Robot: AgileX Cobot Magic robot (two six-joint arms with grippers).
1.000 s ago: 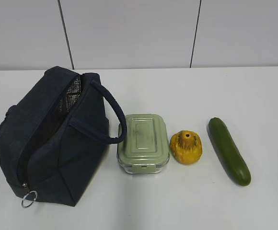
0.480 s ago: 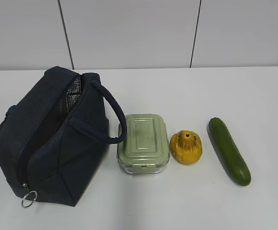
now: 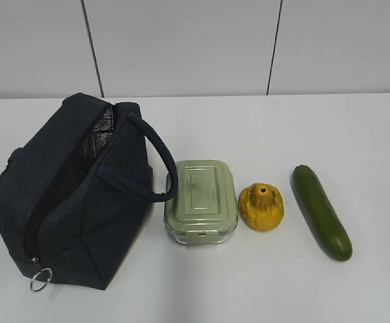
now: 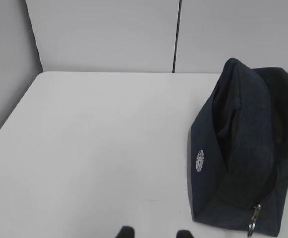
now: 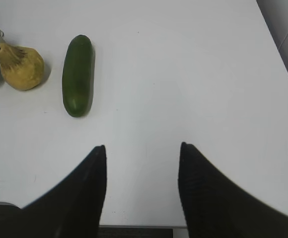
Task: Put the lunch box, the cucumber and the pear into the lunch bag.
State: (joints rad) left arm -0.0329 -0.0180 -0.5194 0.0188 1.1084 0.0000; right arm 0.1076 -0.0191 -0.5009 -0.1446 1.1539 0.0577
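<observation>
Three items wait beside the unzipped navy fabric lunch bag on the white worktop — sage-lidded clear lunch box, ridged yellow pear, long dark-green cucumber — so the empty right tool (fingers spread; the left tool seems parted too) should straddle the cucumber crosswise.

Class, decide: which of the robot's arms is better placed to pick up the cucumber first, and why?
Probably the right. Its open gripper looks over the table toward the cucumber, which lies farthest right. The left gripper faces the lunch bag instead.
</observation>
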